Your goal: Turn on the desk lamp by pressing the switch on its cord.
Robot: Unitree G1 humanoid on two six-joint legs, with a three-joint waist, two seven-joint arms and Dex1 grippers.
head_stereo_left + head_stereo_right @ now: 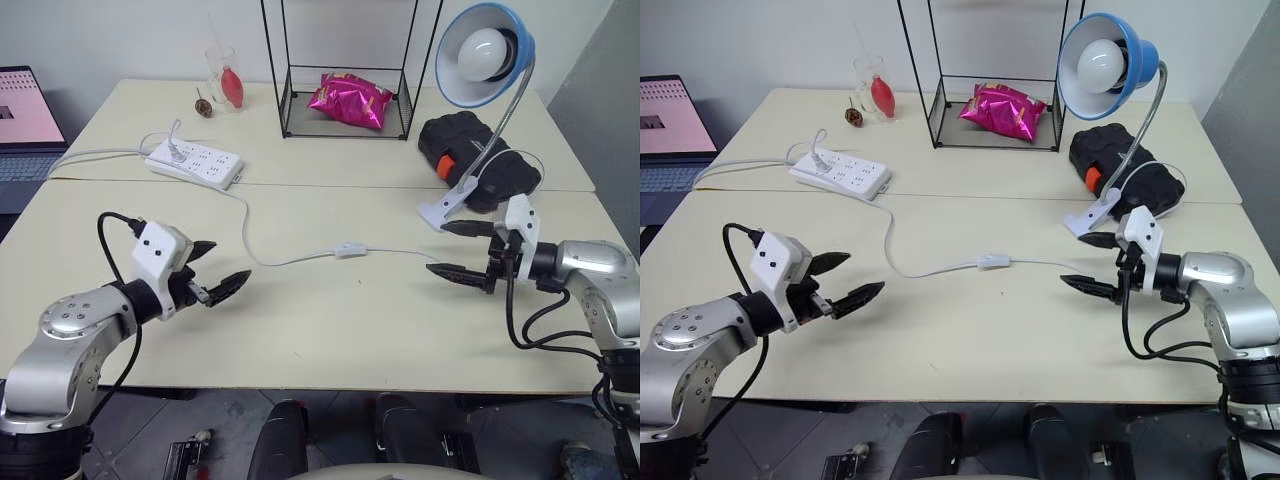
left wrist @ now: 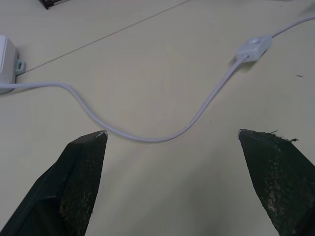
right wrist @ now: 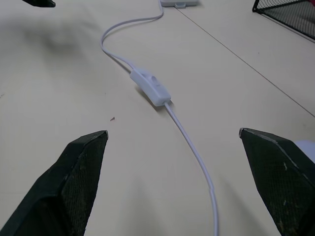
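Switch (image 1: 348, 250) lies flat on the near table (image 1: 300, 340), midway along the thin white cord (image 1: 262, 262), between both grippers and touched by neither. Left gripper (image 1: 217, 268) hovers with fingers spread wide, empty. Right gripper (image 1: 458, 249) likewise spread, empty, near the desk lamp (image 1: 484, 55) and its clip base (image 1: 440, 211). Bulb unlit.

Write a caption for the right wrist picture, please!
Open right hand hovers above the white switch on its cord.

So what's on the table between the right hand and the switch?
Just cord on bare table. The right wrist view shows it running from the switch toward the open right hand.
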